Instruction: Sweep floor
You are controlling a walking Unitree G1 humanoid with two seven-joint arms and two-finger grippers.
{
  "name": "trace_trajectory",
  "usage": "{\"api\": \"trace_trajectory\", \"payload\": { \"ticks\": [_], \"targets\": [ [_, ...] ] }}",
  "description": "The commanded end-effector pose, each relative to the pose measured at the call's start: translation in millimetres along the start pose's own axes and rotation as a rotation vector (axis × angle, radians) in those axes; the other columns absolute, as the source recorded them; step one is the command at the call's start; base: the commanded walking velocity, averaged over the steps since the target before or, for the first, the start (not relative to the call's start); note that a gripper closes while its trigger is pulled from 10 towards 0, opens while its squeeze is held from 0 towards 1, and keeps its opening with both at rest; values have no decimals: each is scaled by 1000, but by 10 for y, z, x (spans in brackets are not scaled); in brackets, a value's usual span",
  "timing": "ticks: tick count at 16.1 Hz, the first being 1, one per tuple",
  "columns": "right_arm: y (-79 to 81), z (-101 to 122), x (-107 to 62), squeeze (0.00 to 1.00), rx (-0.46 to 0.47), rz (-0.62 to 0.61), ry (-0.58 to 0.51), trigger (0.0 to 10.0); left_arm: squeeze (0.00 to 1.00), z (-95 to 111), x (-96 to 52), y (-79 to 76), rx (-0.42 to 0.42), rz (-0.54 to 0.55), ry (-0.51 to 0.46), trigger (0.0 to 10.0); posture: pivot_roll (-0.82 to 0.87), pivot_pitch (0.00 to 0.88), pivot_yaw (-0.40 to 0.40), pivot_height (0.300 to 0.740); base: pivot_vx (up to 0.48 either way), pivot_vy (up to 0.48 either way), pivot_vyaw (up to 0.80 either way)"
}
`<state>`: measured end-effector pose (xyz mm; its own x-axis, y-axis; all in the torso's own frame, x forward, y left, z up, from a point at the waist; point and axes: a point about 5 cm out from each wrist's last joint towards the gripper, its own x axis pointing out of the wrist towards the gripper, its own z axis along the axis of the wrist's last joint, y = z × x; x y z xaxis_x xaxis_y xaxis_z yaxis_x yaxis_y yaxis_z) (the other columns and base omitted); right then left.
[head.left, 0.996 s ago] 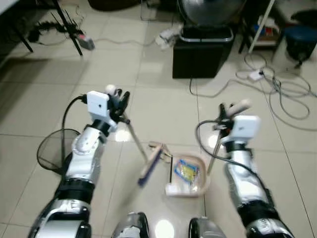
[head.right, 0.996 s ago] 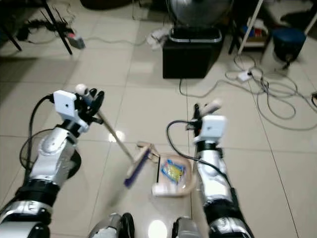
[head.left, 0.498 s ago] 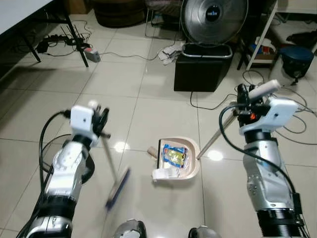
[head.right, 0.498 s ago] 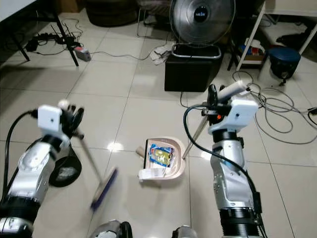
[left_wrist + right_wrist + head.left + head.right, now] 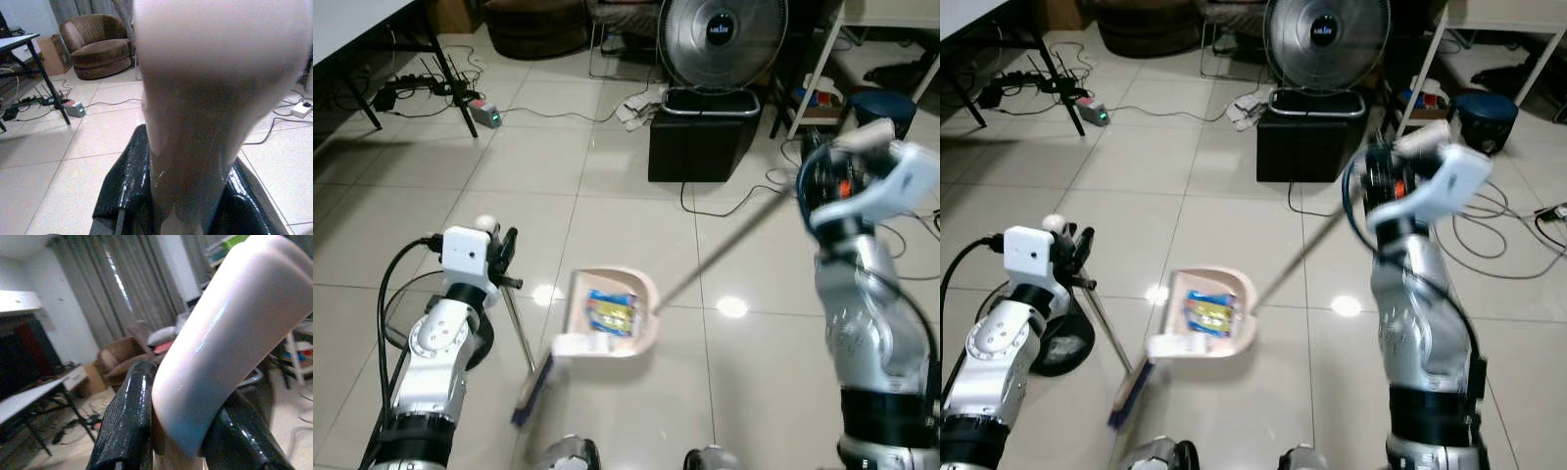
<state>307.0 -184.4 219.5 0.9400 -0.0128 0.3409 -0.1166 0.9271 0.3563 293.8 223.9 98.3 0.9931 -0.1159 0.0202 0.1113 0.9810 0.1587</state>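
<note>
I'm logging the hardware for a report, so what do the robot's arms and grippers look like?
Both arms are glossy silver with black joint bands. A white boxy camera module sits at each wrist, and a black cable loops along each forearm. The left gripper and right gripper each have two long, shiny black fingers.

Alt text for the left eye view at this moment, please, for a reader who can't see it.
On a tiled floor, the right gripper holds a long-handled dustpan containing a blue-and-yellow wrapper, while the left gripper holds a broom beside it. A fan stands behind a black bin.
</note>
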Motion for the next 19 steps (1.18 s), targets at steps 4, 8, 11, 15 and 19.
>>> {"api": "trace_trajectory", "payload": {
  "ticks": [4, 8, 11, 15, 19],
  "targets": [
    [251, 425, 302, 0, -1, 52, -111, 10000, 0, 117, -62, -110, 19, -7, -52, 10000, -44, 0, 42, 740, 0, 0, 533],
    [359, 626, 468, 0, 64, 82, -171, 10000, 0, 107, -146, -105, 48, 7, -48, 10000, -35, 0, 30, 740, 149, 0, 800],
    [339, 616, 524, 0, 110, 66, -170, 10000, 0, 75, -208, -127, 67, -2, -32, 10000, -30, 0, 28, 740, 350, 0, 800],
    [321, 544, 549, 0, 110, 46, -152, 10000, 0, 63, -228, -142, 59, 3, -16, 10000, -29, 0, 29, 740, 379, 0, 767],
    [308, 438, 547, 0, 109, 42, -118, 10000, 0, 75, -223, -156, 56, 10, -13, 10000, -25, 0, 28, 740, 382, 0, 167]
  ]
}}
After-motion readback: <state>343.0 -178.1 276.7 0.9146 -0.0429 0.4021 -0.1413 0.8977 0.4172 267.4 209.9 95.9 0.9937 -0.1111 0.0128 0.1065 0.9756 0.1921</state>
